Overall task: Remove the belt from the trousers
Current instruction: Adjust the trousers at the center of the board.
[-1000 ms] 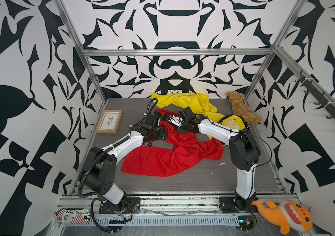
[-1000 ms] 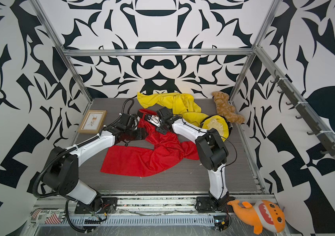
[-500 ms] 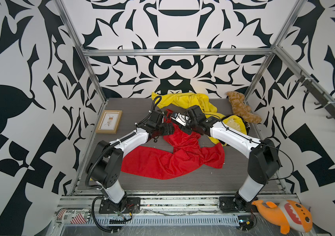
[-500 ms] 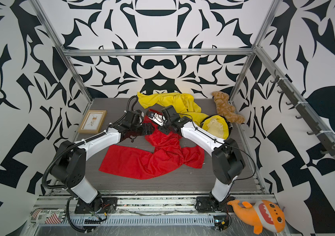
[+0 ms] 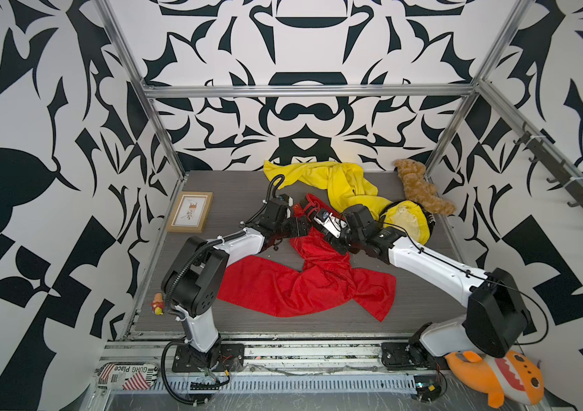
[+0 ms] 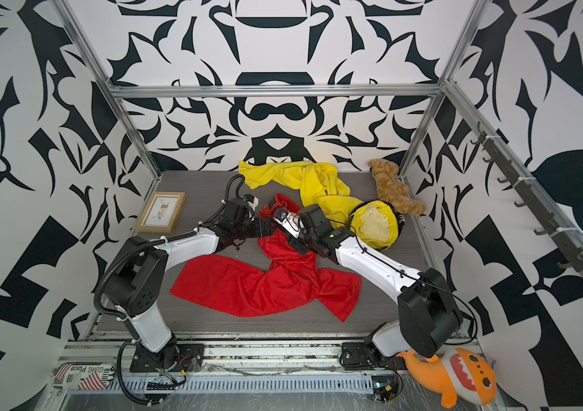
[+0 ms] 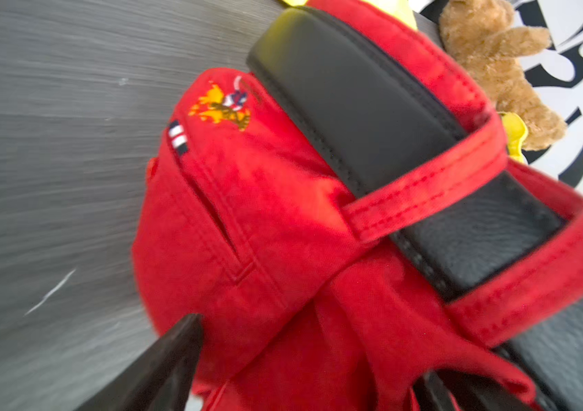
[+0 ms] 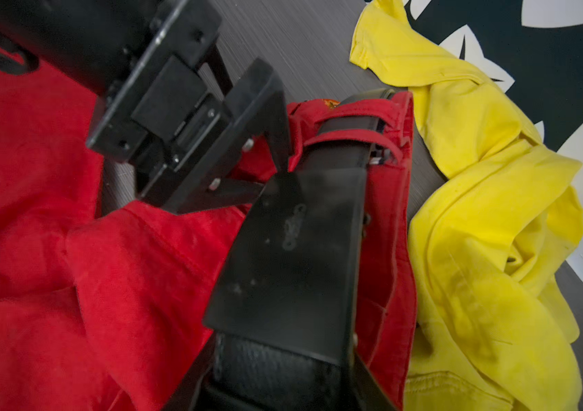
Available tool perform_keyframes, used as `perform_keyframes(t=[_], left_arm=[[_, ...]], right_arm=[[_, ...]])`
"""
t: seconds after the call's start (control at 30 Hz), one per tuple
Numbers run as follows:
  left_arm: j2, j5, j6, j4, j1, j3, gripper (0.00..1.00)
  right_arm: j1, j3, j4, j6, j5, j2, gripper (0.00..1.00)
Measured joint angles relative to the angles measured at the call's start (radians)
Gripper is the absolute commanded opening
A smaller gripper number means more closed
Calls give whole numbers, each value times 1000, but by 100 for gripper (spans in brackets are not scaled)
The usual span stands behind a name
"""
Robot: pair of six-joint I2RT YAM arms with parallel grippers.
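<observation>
Because it runs through the red loops of the waistband, the belt (image 7: 372, 117) cannot simply be lifted away. It is black stitched leather, and it lies threaded in the red trousers (image 5: 283, 288). Their bunched waist sits just above the middle of a top view, and the legs sprawl toward the lower middle.

The right pincer (image 8: 304, 199) seems to be pinching the belt, with one finger on either side of the strap, next to the broad flat buckle plate. That hold looks meant to draw the strap lengthwise out of the loops.

The left pincer (image 7: 309, 348) stands spread. Its fingers (image 7: 162, 366) are wide apart on either side of the red cloth near a loop and clamp nothing. I judge it is placed there to pin the waistband, so the fabric does not travel with the belt. Both arms reach in from the lower edge and meet at that waist.

The yellow trousers (image 5: 340, 181) lie just beside the red waist, toward the upper middle. A teddy bear (image 5: 421, 192) rests in the upper right corner of the grey surface (image 5: 233, 185). A picture frame (image 5: 190, 211) lies at its left edge, well apart from the work.
</observation>
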Motion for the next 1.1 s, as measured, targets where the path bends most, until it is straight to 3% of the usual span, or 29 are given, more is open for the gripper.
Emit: perform_keyframes(t=[0.07,0.1,0.17,0.2,0.23,0.37,0.53,0.7,0.77,0.9,1.1], left_arm=[[26,19,17,45,-7,2,63],[39,29,21,66,-9,5,42],[63,37,26,94,-10,18,14],[70,40,27,106,-8,23,4],[71,43,29,115,-8,23,0],[27,54,30,146,19,-16,0],[-168,40,61,108,71,-124,0],[-294,7,97,56,83,-129,0],[-309,-11,103,41,85,-129,0],[-311,-53,105,12,86,-128,0],[-312,-101,110,-19,72,-127,0]], right_arm=[[0,-6,8,10,0,-11,20],[0,-7,13,13,-1,-14,20],[0,-13,26,21,-3,-18,20],[0,-18,33,24,-3,-20,19],[0,-24,38,26,-3,-22,19],[-6,-51,65,32,-5,-35,19],[-13,-60,95,48,-30,-38,23],[-13,-51,128,69,-31,6,57],[-14,-51,127,82,-16,6,65],[-13,-51,112,100,9,-37,77],[53,-42,91,109,63,-111,84]])
